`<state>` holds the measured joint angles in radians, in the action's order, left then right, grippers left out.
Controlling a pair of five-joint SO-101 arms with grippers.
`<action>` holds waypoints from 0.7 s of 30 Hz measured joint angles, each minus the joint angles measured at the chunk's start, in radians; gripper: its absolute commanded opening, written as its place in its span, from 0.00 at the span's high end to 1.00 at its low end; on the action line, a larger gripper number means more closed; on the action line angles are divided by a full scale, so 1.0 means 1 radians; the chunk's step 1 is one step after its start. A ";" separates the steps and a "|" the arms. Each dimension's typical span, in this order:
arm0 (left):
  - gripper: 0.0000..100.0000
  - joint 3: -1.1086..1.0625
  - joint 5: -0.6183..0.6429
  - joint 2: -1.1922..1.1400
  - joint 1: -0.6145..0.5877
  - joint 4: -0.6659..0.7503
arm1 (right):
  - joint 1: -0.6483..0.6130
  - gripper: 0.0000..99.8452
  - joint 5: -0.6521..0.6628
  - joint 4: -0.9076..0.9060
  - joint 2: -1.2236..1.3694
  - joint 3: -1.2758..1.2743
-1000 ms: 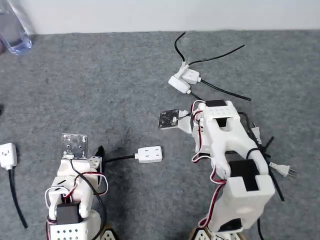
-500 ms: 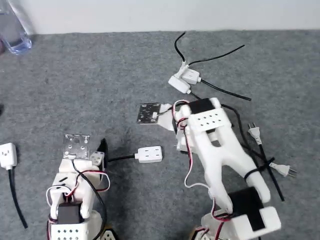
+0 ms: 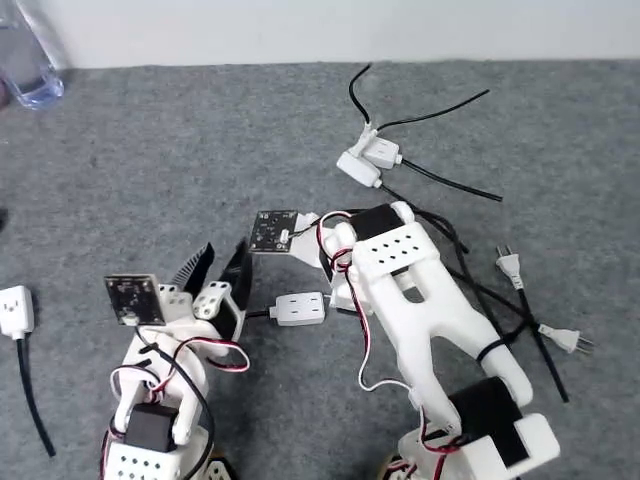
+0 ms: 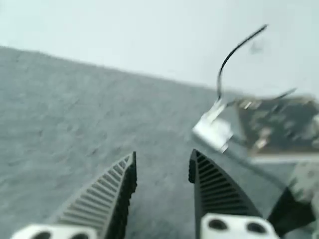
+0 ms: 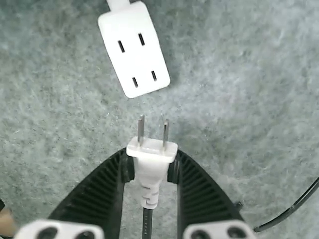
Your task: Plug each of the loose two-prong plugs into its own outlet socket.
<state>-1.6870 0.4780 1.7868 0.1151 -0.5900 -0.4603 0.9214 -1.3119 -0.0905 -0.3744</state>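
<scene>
Right tool: I have it clamped on a white two-prong plug, one finger on each side of the plug body, with the prongs standing clear of the fingertips.
Plug to socket: the prongs point at the white outlet socket, which lies face up on the grey bench. Their tips stop just short of its near end, and the socket sits at a slant to the plug.
Right arm: it stretches forward and leans across toward the left arm, its wrist over the socket's end.
Left tool: its jaws are spread with nothing between them. It is raised off the bench and aimed at the far wall.
Left arm: it is folded near the bench's front edge, with its tool just beside the socket's black cord.
Elsewhere: a second socket lies at the bench's left edge. Two loose plugs lie right of the right arm.
</scene>
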 measured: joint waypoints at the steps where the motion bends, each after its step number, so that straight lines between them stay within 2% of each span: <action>1: 0.83 0.000 0.021 0.000 0.002 0.014 | -0.005 0.99 -0.006 0.000 0.000 0.000; 9: 0.83 0.000 0.147 0.000 0.015 0.034 | -0.049 0.99 -0.046 0.000 -0.005 0.012; 17: 0.83 0.000 0.149 0.000 0.137 0.040 | -0.103 0.99 -0.124 0.000 -0.005 0.153; 21: 0.83 0.000 0.149 0.000 0.146 0.040 | -0.104 0.99 -0.127 0.000 -0.005 0.166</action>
<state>-1.6870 0.6268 1.7868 0.2608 -0.5501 -0.5646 0.7940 -1.3119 -0.0951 -0.2087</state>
